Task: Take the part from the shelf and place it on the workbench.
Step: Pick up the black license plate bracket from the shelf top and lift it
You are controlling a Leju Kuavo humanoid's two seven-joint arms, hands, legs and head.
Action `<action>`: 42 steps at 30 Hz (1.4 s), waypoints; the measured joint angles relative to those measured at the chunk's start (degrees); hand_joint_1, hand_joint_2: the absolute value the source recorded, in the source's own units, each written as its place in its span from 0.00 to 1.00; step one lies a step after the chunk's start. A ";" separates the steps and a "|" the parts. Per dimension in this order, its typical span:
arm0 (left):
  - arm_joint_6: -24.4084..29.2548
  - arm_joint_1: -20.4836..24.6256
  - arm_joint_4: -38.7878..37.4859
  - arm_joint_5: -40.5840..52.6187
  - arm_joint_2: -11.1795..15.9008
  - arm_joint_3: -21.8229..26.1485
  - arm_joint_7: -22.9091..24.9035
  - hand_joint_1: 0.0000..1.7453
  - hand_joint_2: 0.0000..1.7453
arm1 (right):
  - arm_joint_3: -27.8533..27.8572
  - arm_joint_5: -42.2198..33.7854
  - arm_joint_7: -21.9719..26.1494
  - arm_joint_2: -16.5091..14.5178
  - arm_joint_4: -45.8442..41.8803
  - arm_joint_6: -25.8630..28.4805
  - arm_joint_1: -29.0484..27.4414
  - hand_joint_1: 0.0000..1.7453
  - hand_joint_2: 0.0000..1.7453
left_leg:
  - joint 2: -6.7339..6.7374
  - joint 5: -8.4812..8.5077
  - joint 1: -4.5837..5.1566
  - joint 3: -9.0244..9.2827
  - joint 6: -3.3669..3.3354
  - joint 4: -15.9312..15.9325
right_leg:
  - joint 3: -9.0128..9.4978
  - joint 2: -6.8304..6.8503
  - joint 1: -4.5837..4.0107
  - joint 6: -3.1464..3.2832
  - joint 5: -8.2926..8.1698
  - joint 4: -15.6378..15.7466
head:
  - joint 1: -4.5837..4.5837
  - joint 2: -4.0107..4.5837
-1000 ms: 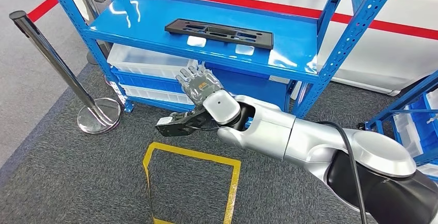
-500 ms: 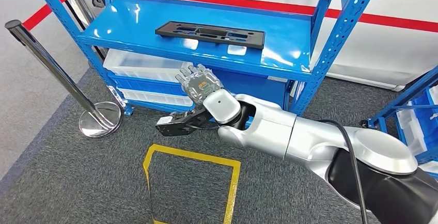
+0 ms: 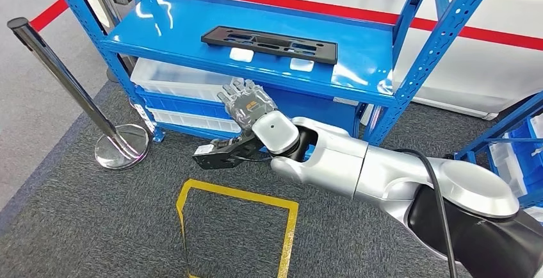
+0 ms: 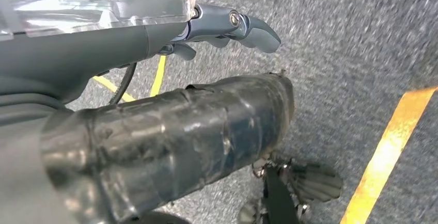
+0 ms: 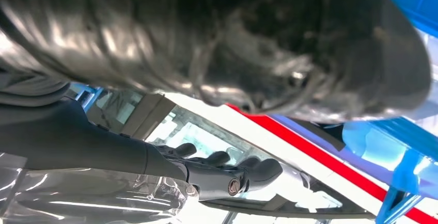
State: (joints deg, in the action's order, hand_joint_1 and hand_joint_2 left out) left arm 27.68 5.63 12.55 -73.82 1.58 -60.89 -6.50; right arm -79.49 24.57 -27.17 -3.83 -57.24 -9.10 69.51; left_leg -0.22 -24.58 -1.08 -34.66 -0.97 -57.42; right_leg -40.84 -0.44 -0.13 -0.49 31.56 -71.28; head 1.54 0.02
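Observation:
The part [image 3: 269, 41] is a long flat black plate with cut-outs, lying on the top board of the blue shelf [image 3: 173, 25] behind two small white patches. My right hand [image 3: 245, 104] is raised in front of the shelf, just below the front edge of that board and a little left of the part's middle. Its fingers point up, spread apart, with nothing in them. In the right wrist view the right hand [image 5: 222, 175] shows its dark fingers stretched out and empty. My left hand [image 4: 227, 25] hangs over the grey carpet, fingers loosely extended, holding nothing.
A chrome barrier post [image 3: 57, 76] with a round base [image 3: 121, 147] stands left of the shelf. White and blue bins [image 3: 176, 78] stand at the left of the lower shelf levels. A yellow taped rectangle [image 3: 238, 193] marks the carpet under my arm. Another blue rack [image 3: 512, 134] stands at the right.
The whole picture swayed slightly left and back, so the camera moved. My right hand keeps the same place and pose below the shelf board; the part has not moved.

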 joint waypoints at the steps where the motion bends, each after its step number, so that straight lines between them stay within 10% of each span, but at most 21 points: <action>1: -0.01 0.01 0.00 -0.01 0.02 0.00 0.01 0.00 0.00 | 0.00 0.00 0.00 0.04 0.00 -0.03 -0.12 0.00 0.00 | -0.02 -0.09 0.00 0.06 -0.05 -0.02 | -1.60 0.03 0.15 -0.11 0.53 -2.67 | 0.00 0.00; 3: -0.06 -0.01 0.00 -0.02 0.05 -0.01 0.01 0.00 0.00 | 0.00 0.00 0.00 0.13 0.00 -0.07 -0.28 0.00 0.00 | -0.12 -0.38 0.00 0.36 0.02 -0.08 | -1.86 0.12 0.35 -0.10 -1.64 -1.93 | -0.01 0.00; 7: -0.13 -0.02 0.00 0.10 -0.06 -0.03 0.08 0.00 0.00 | 0.00 0.00 -0.01 0.16 -0.04 -0.19 -0.10 0.00 0.00 | -0.30 -1.20 0.18 1.06 0.77 -0.26 | 4.22 0.12 0.07 0.85 -7.68 11.11 | 0.03 0.00; 12: 0.02 0.02 0.00 0.16 -0.09 -0.05 0.11 0.00 0.00 | 0.00 0.00 -0.11 0.30 -0.20 -0.40 0.03 0.00 0.00 | -0.12 -2.70 0.06 0.67 2.21 -1.67 | 5.58 -0.09 0.14 2.08 -7.27 13.08 | 0.16 0.00; 17: 0.03 0.01 0.00 0.19 -0.09 -0.19 0.11 0.00 0.00 | -0.02 0.00 -0.15 0.30 -0.28 -0.56 -0.28 0.00 0.00 | -0.05 -7.70 -0.02 -7.57 2.81 -16.74 | 6.52 -0.04 0.04 2.82 -6.63 13.27 | 0.36 0.00; 22: 0.12 -0.07 0.00 0.18 -0.05 -0.24 0.13 0.00 0.00 | -0.02 0.00 -0.15 0.32 -0.31 -0.59 -0.22 0.00 0.00 | 0.00 0.70 0.26 -1.76 2.05 -2.32 | 7.82 -0.30 -0.14 2.16 -5.22 12.83 | 0.37 0.00; 27: 0.54 0.05 0.00 0.20 -0.11 -0.33 0.04 0.00 0.00 | -0.01 0.00 -0.16 0.34 -0.40 -0.60 -0.03 0.00 0.00 | -0.08 0.24 0.10 -0.39 0.83 -0.14 | 7.48 -0.14 -0.38 0.87 -3.87 11.57 | 0.30 -0.01; 32: 1.07 0.03 0.00 0.21 -0.13 -0.34 -0.03 0.00 0.00 | -0.02 0.00 -0.17 0.54 -0.44 -0.60 -0.13 0.00 0.00 | -0.03 -0.14 -0.03 0.12 0.00 0.00 | -0.87 -0.01 0.14 -0.03 1.40 -3.37 | 0.15 0.00; 37: 1.08 0.02 0.00 0.23 -0.22 -0.37 -0.04 0.00 0.00 | -0.02 0.00 -0.17 0.66 -0.45 -0.60 -0.07 0.00 0.00 | -0.29 -1.06 0.18 0.93 0.49 -0.28 | 3.89 -0.05 -0.05 0.89 -7.19 9.70 | 0.15 0.00; 42: 0.99 0.04 0.00 0.38 -0.25 -0.39 -0.15 0.00 0.00 | -0.02 0.01 -0.18 0.79 -0.50 -0.60 0.03 0.00 0.00 | -0.19 -1.83 0.19 0.54 1.75 -0.91 | 5.46 -0.16 -0.01 1.78 -7.27 12.97 | 0.25 0.00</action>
State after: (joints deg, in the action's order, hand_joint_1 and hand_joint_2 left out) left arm 28.68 5.67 12.55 -73.43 1.33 -61.28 -6.66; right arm -79.52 24.58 -27.35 -3.04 -57.75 -9.70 69.53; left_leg -0.42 -26.41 -0.88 -34.12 0.79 -58.33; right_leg -35.38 -0.60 -0.14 1.29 24.29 -58.30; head 1.78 0.02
